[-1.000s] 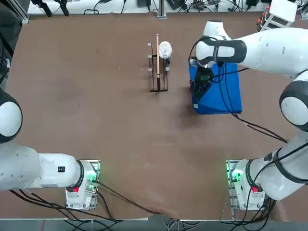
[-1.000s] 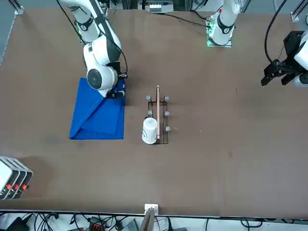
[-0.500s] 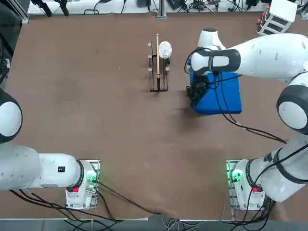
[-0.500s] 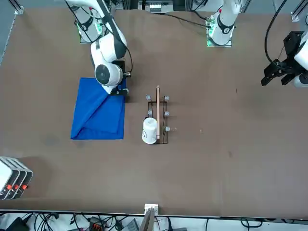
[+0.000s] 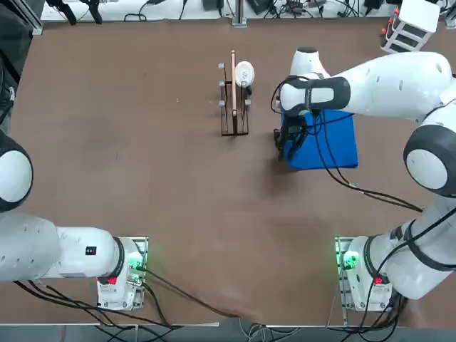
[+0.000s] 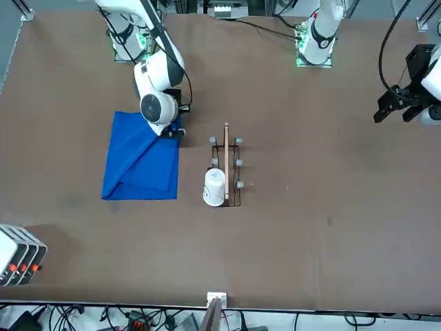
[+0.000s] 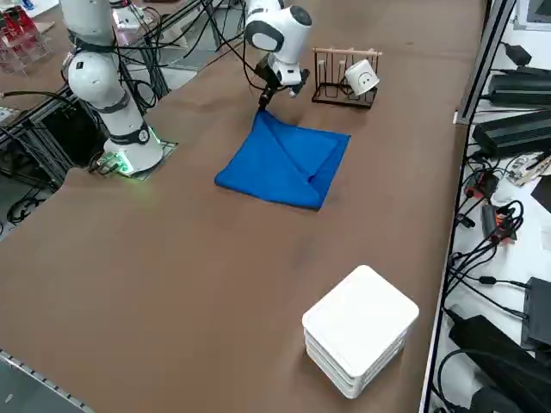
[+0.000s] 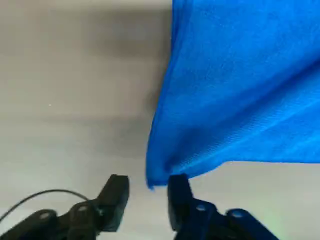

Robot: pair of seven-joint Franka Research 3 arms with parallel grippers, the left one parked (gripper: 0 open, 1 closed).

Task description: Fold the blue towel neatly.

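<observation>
The right gripper [image 8: 149, 197] has stayed at the blue towel's corner since earlier. Its fingers [image 8: 116, 197] now stand apart, gripping nothing I can see; the towel [image 8: 240, 95] lies on the table [image 7: 189, 292] near the rack [image 7: 346, 77].

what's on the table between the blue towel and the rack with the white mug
Only bare brown tabletop lies between the blue towel and the rack with the white mug; the front view shows it.
</observation>
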